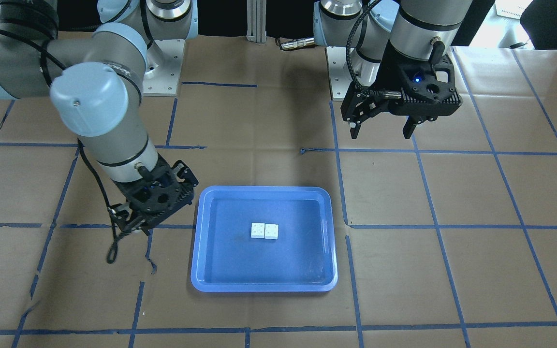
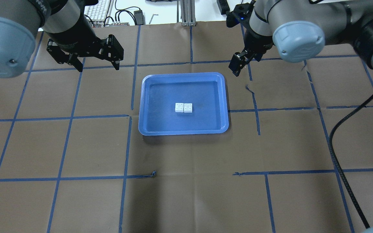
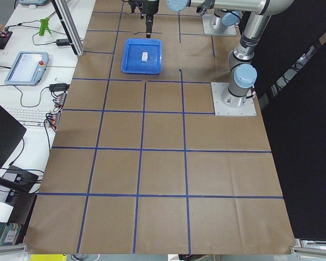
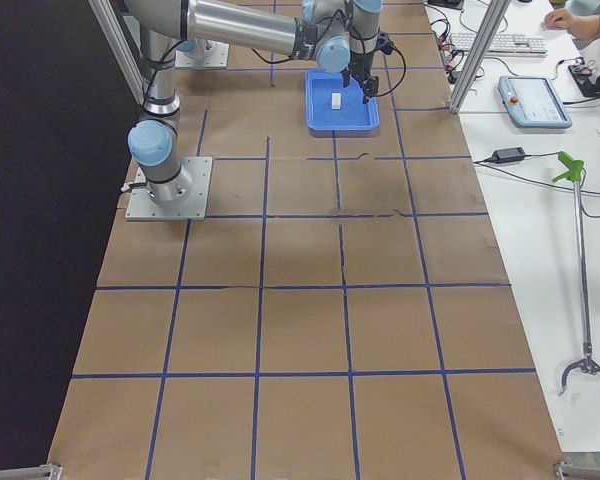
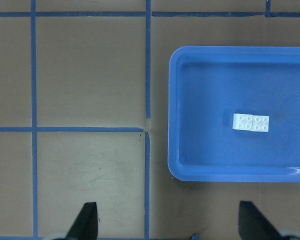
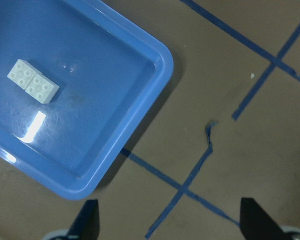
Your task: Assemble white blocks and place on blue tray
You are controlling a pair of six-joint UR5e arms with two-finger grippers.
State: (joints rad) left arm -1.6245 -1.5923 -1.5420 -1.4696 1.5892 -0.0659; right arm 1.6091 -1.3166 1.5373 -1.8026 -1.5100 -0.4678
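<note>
**White blocks** (image 2: 184,107): two square bricks, four studs each. They are set side by side and touching, studs upward. They are laid flat at the middle of the tray floor, well apart from all four rims. Neither gripper is touching them.

**Blue tray** (image 2: 183,74): rectangular, with rounded corners and a raised rim, its floor lightly scuffed. It is laid flat on the table (image 2: 186,194), toward the edge opposite the robot. It is roughly centred between the two arms, with its long sides parallel to that edge.

**Left gripper** (image 2: 98,66): it is held above the table off the tray's far-left corner as seen from overhead, well apart from the rim. The jaws are spread wide and nothing is held between them. In the left wrist view both fingertips (image 5: 88,220) are seen at the bottom corners, over bare paper, the right one below the tray's long edge.

**Right gripper** (image 6: 170,225): it is held above the table near the tray's far-right corner as seen from overhead, outside the rim. The jaws are spread wide and empty. In the right wrist view one tray corner is seen beside them.

**Table covering**: brown paper, marked into squares with blue tape (image 2: 126,145) and torn in places.
</note>
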